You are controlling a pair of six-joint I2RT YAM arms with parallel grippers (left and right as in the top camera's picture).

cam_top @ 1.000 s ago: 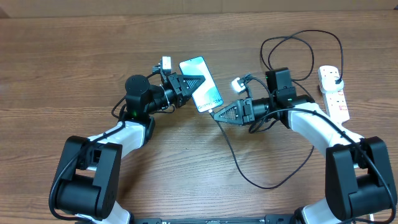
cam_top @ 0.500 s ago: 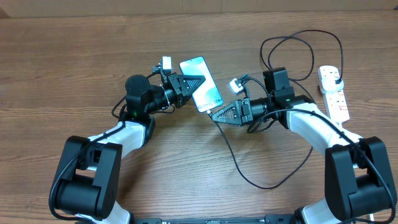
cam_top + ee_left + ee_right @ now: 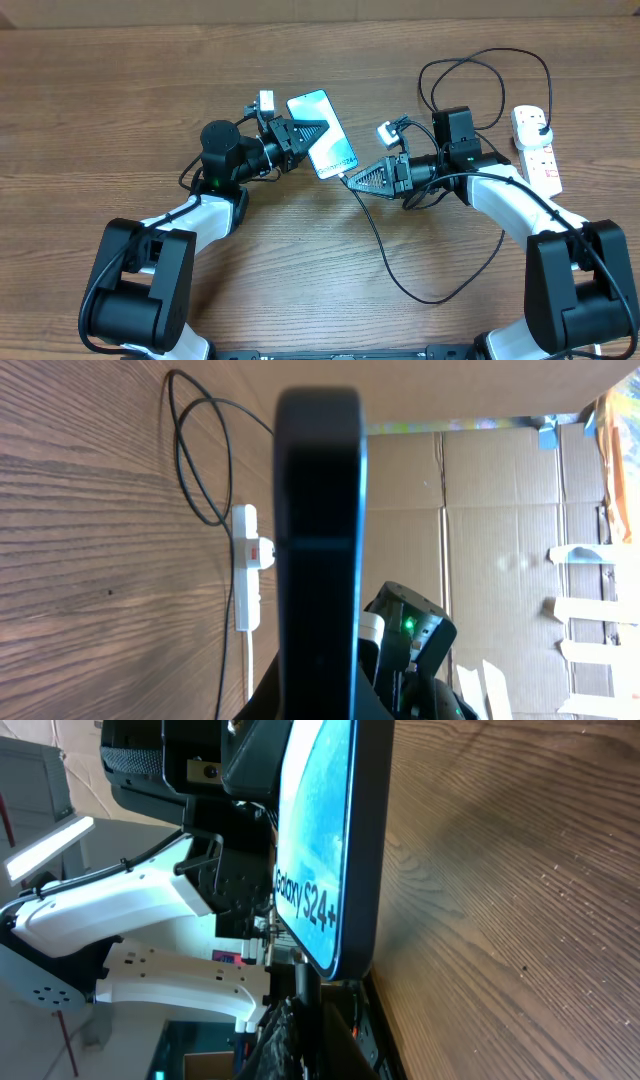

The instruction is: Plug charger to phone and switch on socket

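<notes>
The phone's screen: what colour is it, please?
The screen is light blue-white, clearest in the right wrist view.

Two matching arms at a wooden surface: the left arm [image 3: 190,215] and the right arm [image 3: 510,200] pair smooth white link shells with black cylindrical joints and blocky black shoulder housings [image 3: 140,285]. The left gripper [image 3: 322,127] and right gripper [image 3: 350,181] are black and wedge-shaped, each carrying a small white camera module [image 3: 267,101]. Thin black cables loop at the wrists, and a green indicator light [image 3: 212,183] glows on each arm.
</notes>
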